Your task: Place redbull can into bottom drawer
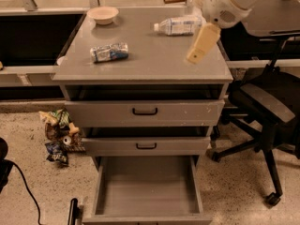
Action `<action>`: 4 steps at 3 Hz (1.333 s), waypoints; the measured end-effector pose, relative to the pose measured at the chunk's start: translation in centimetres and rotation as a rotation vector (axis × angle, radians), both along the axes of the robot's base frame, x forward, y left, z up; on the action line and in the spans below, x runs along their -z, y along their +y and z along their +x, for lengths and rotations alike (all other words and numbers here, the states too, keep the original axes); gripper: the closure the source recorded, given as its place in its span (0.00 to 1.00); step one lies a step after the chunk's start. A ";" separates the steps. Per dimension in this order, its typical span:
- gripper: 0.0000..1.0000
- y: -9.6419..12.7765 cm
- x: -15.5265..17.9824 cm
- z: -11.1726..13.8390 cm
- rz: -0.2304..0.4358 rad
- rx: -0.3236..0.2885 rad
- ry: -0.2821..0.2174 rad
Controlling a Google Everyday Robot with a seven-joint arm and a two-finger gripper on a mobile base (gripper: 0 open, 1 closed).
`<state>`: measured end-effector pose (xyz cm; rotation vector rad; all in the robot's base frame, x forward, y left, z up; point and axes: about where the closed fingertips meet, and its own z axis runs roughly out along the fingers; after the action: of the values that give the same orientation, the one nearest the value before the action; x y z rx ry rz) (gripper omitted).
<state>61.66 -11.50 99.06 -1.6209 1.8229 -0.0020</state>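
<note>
The redbull can (109, 52) lies on its side on the grey cabinet top (150, 64), left of centre. My gripper (195, 57) hangs from the white arm over the right part of the top, well to the right of the can and apart from it, holding nothing. The bottom drawer (147, 187) is pulled out at the foot of the cabinet, and its plain grey inside has nothing in it.
A clear plastic bottle (180, 25) lies at the back right of the top, just behind my gripper. A cream bowl (102, 14) stands at the back left. Two shallower drawers with black handles (145, 111) are slightly out. An office chair (267, 102) stands to the right; snack bags (58, 131) lie on the floor to the left.
</note>
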 end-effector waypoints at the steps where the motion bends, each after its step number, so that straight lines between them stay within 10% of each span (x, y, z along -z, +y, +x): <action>1: 0.00 5.9 -2.1 5.6 0.115 -0.095 -0.084; 4: 0.00 11.8 3.0 10.1 0.314 -0.085 -0.034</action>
<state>71.72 0.30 96.03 -1.4636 1.6332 0.2793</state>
